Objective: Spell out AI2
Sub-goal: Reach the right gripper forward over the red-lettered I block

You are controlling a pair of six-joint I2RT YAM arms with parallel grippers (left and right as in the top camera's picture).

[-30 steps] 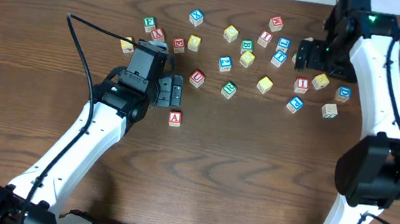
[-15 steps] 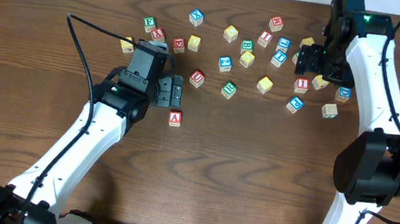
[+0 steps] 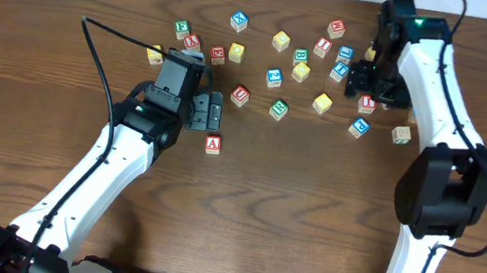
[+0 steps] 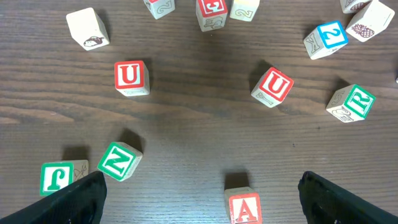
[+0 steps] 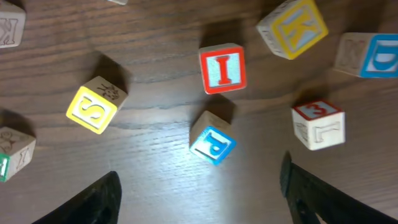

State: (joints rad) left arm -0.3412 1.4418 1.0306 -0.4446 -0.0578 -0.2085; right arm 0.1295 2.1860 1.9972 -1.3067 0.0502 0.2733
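AI2 cube A point(image 3: 213, 144), overhead: alone on bare table point(image 3: 289, 218), just at 6 o'clock of left gripper point(image 3: 216, 112)
cube I point(image 3: 368, 103), overhead: in the scattered pile, at 6 o'clock edge of right gripper point(image 3: 364, 82), well apart from cube A
left gripper, left wrist: jaws spread wide, holding nothing
cube A point(image 4: 244, 207), left wrist: 6 o'clock, between the fingertips, touching neither
cube 2 point(image 4: 328, 38), left wrist: 2 o'clock, blue digit up, tilted
red U cube point(image 4: 130, 76), left wrist: 10 o'clock
second red U cube point(image 4: 273, 86), left wrist: 1 o'clock of cube A
right gripper point(image 5: 199, 186), right wrist: jaws apart, gripping nothing
cube I point(image 5: 222, 68), right wrist: 12 o'clock, red letter up
blue P cube point(image 5: 212, 138), right wrist: just at 6 o'clock of cube I
yellow S cube point(image 5: 94, 109), right wrist: 9 o'clock
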